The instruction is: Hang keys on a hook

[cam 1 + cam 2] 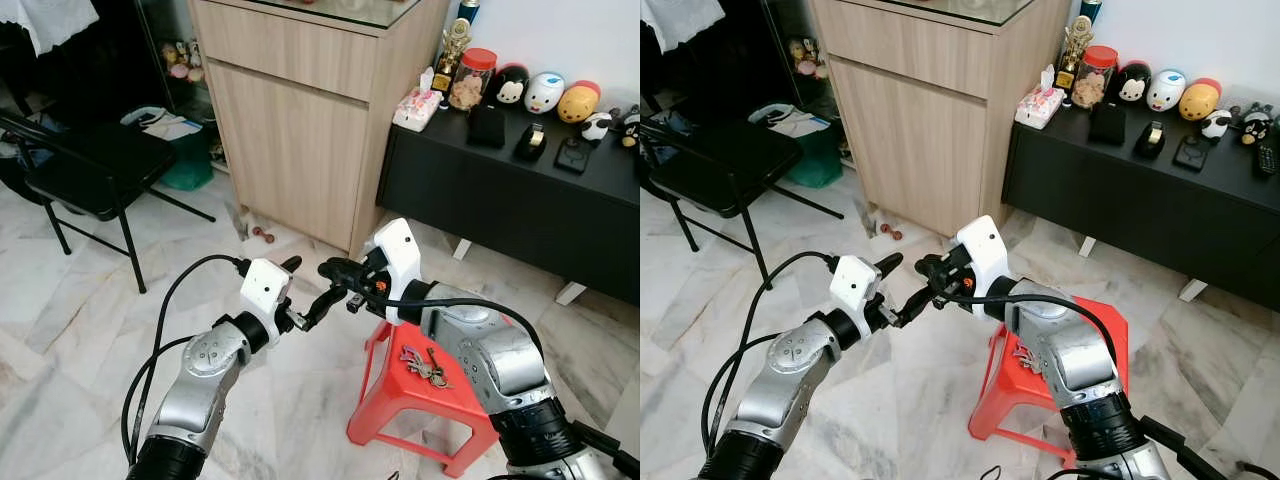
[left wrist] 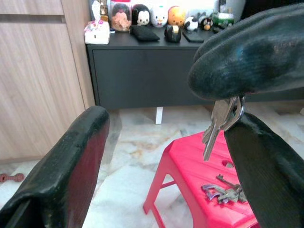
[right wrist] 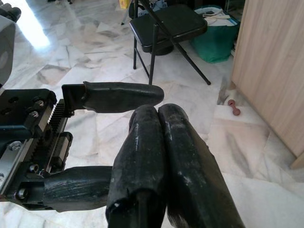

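Above the red stool point(image 1: 420, 400), your right gripper point(image 1: 328, 268) pinches keys point(image 2: 219, 118) between closed fingers, inside your left gripper's point(image 1: 300, 295) spread fingers.

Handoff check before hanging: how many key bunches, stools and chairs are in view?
Red stool: 1
Black chair: 1
Key bunches: 2, hanging bunch pinched in the right gripper, loose bunch on the red stool
Total: 4
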